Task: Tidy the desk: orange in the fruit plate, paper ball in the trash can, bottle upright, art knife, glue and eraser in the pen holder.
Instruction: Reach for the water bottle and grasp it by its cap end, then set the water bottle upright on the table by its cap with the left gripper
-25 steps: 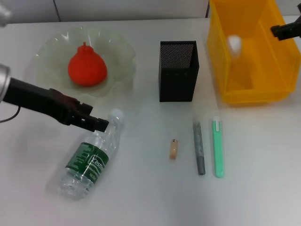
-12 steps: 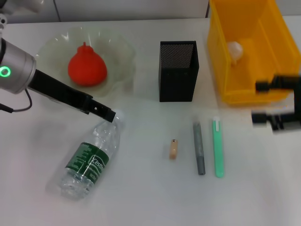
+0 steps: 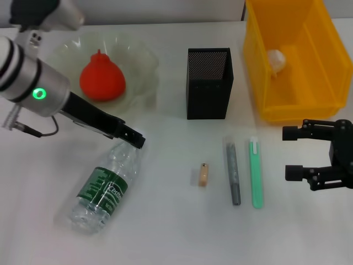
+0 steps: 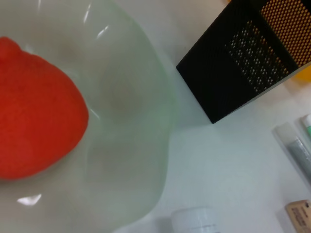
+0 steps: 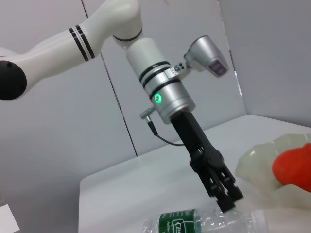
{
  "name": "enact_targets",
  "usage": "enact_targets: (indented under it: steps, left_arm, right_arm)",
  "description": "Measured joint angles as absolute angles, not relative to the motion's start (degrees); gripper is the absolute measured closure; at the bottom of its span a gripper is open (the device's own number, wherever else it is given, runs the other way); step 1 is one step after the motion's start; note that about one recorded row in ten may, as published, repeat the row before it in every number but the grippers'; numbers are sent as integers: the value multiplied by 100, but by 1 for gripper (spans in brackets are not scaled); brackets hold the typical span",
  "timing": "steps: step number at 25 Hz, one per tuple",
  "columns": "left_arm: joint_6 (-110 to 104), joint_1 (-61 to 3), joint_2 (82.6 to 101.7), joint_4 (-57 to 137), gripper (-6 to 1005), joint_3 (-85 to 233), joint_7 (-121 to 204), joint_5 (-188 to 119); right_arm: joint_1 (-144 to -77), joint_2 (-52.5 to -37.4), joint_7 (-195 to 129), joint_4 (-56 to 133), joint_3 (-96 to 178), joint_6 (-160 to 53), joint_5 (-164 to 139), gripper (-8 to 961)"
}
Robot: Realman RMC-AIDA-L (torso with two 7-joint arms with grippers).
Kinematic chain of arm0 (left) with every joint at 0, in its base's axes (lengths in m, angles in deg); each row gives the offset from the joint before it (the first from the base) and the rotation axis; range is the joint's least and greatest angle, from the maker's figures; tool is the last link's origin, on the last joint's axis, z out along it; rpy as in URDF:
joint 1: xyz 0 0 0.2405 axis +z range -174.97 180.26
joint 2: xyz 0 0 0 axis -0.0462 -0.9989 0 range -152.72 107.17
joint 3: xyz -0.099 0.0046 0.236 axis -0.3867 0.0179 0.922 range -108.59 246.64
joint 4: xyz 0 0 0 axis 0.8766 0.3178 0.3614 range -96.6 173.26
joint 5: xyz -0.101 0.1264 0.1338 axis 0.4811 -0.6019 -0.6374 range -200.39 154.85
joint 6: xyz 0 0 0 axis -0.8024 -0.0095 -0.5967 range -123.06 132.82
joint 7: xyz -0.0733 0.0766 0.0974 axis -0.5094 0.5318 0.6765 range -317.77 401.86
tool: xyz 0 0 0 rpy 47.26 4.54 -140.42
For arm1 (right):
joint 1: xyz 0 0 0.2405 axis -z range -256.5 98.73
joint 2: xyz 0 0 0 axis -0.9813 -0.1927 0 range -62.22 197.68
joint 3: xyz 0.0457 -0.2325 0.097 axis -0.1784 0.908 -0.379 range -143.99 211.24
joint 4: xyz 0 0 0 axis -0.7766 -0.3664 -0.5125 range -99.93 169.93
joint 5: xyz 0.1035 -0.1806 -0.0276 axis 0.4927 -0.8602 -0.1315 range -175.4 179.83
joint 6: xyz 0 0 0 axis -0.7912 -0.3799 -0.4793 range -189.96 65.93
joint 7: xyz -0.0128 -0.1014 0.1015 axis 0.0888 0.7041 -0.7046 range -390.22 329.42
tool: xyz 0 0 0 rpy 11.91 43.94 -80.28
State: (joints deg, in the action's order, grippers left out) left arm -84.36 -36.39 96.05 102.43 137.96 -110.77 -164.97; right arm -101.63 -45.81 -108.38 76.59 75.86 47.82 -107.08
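Note:
The bottle (image 3: 107,187) lies on its side at the front left, cap end toward the fruit plate. My left gripper (image 3: 135,141) hovers right at that cap end and hides the cap (image 4: 194,221) in the head view. The orange (image 3: 102,80) rests in the fruit plate (image 3: 144,83). A paper ball (image 3: 276,58) lies inside the yellow trash can (image 3: 298,107). In front of the black mesh pen holder (image 3: 208,83) lie the eraser (image 3: 203,174), a grey glue stick (image 3: 233,172) and the green art knife (image 3: 255,172). My right gripper (image 3: 292,153) stands open just right of the knife, holding nothing.
The right wrist view shows the left arm reaching down to the bottle (image 5: 194,224), with the plate (image 5: 257,162) and orange (image 5: 294,165) beside it. Bare white table lies between the bottle and the eraser and along the front edge.
My right gripper moved across from over the trash can to above the table beside the knife, and the paper ball has settled in the bin. The left gripper shifted onto the bottle's cap end.

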Motion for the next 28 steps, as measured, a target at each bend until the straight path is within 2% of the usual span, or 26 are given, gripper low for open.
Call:
enact_targets:
  steps: [19,28]
  left_arm:
    - [-6902,-3559,9636,10126,275,15993,-11655,-16898]
    - [-6975,-3159,9622,10974,448,16289,-11646,-16905]
  right_arm:
    - [-10109,-4600,-10644,7433,7569,4753,-10695,107]
    - [-10041,-4600,-10626,7402,7536,4768,-10669,108]
